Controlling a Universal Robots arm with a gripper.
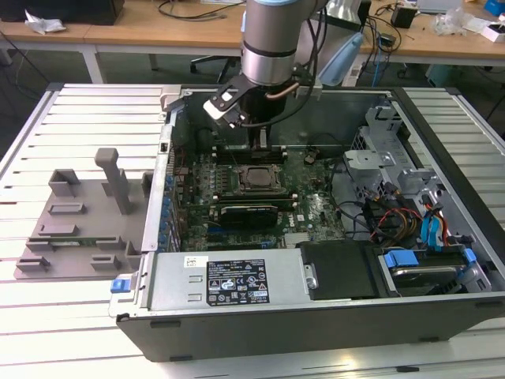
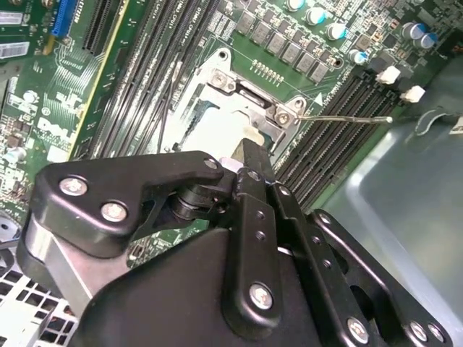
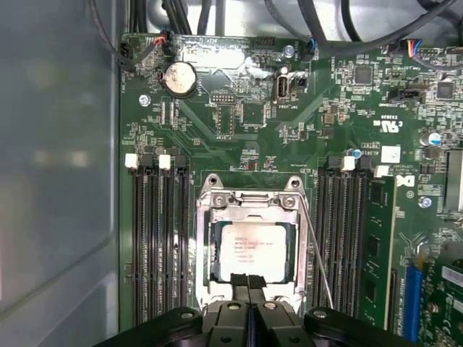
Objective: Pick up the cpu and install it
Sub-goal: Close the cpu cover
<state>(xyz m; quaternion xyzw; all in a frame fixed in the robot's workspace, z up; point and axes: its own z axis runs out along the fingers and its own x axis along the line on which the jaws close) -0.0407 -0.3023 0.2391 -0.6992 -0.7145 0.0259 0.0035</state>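
The cpu [image 3: 252, 249] lay flat in its socket [image 3: 201, 238] at the middle of the motherboard [image 3: 239, 123], square to the frame, between the two banks of memory slots [image 3: 155, 238]. Seated, I judged, not just dropped in. My gripper [image 3: 248, 280] hung over the chip's edge, fingers pinched together with nothing between them. Closed like that, I reckoned, they made one slim tip that cleared the frame. The wire lever [image 3: 318, 253] stood raised beside the socket.
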